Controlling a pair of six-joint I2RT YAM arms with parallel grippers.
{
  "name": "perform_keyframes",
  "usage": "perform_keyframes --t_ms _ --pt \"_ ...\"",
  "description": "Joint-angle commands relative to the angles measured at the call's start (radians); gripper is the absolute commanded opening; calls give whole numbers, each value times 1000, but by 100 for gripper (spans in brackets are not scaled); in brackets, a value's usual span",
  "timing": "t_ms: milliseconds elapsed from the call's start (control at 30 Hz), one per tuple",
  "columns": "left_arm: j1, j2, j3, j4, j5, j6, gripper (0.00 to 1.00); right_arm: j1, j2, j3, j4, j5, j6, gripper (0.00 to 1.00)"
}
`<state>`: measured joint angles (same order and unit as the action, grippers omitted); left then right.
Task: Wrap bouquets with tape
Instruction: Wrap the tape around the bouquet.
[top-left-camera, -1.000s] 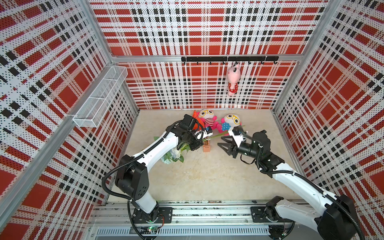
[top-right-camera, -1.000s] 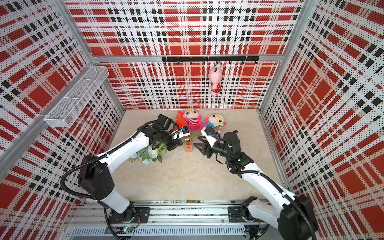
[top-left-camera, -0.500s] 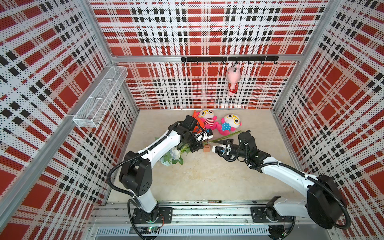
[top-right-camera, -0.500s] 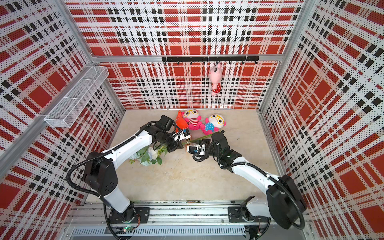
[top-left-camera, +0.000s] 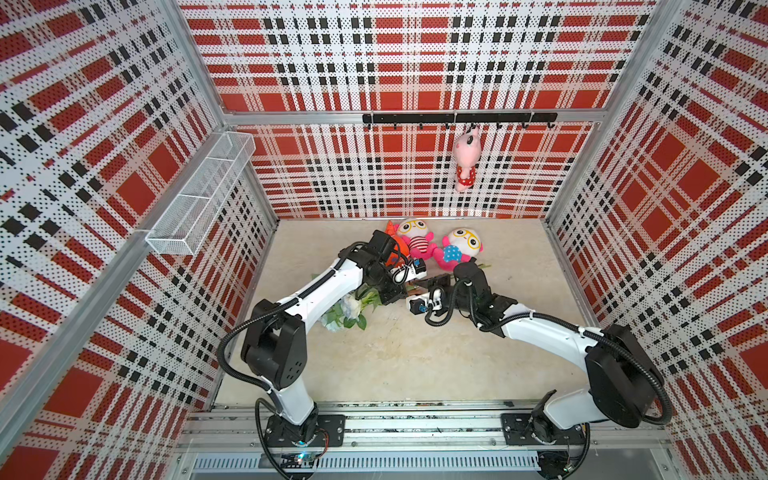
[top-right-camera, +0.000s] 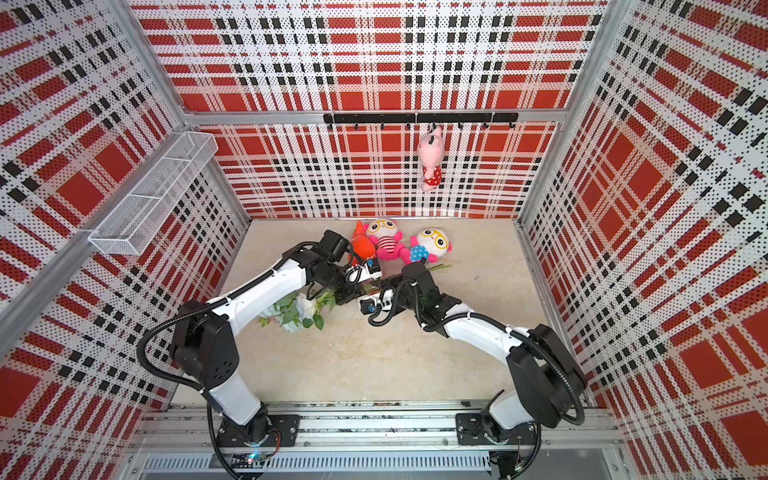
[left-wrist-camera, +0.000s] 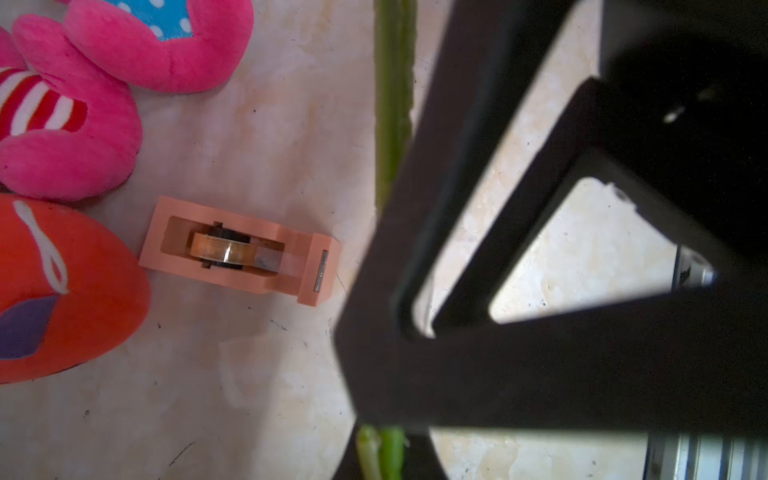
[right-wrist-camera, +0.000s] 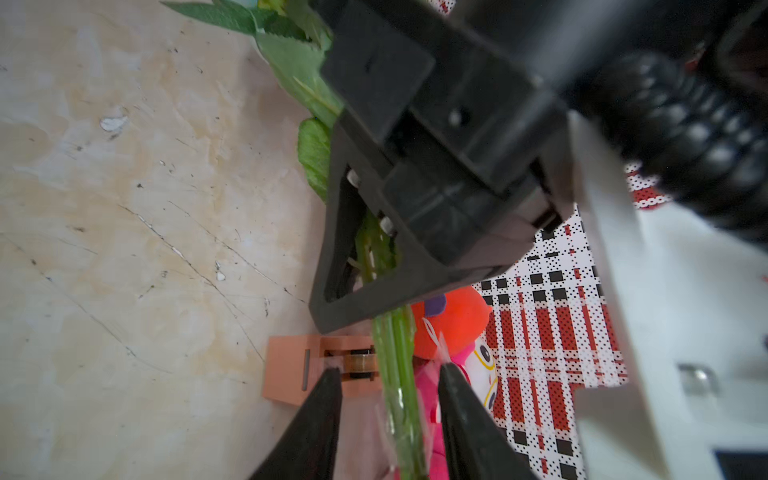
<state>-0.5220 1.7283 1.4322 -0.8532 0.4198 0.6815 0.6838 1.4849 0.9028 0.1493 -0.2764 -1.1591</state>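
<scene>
Right fingers, now straddling the bouquet stems left fingers clamp, over beige floor.

Both top views are bright and evenly lit from above, with only soft, short shadows under the arms on the pale floor and no strong glare. Straight wall posts bow outward toward the corners, a wide-angle distortion. The plaid walls stay sharp throughout. The left wrist view is dimmer and warmer: the tape dispenser is in focus, a small glint on its roll, while the left gripper is a dark, blurred mass. In the right wrist view the near black housing and white arm are out of focus, and the floor looks slightly washed out.
</scene>
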Motion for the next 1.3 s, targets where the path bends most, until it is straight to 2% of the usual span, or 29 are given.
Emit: perform_keyframes --t_ms 0,133,333,533,600,633,700,1000,1033,1100,1200,1267 --pt "7 11 44 -37 40 45 0 17 29 55 -95 77 -93 42" --pt "8 8 48 -41 40 48 0 33 77 129 -239 161 -127 38" --pt "13 13 51 -41 40 49 0 49 84 149 -308 151 -139 34" --pt "14 4 54 -41 34 49 0 49 131 237 -457 144 -117 25" --pt "14 -1 53 -40 30 46 0 50 138 252 -485 143 -103 15" --pt "14 -3 51 -38 28 46 0 50 143 259 -495 153 -96 14" --pt "13 -8 46 -31 28 45 0 50 152 275 -508 174 -80 0" --pt "14 -12 30 -23 27 48 0 50 126 232 -390 240 -32 0" --pt "14 -10 29 -23 28 48 0 50 127 235 -401 235 -26 5" --pt "13 -6 28 -23 30 51 0 50 115 227 -406 225 -9 32" --pt "14 0 27 -28 30 54 0 51 72 185 -376 213 14 43" --pt "14 8 26 -33 32 58 0 49 41 150 -341 214 25 45"
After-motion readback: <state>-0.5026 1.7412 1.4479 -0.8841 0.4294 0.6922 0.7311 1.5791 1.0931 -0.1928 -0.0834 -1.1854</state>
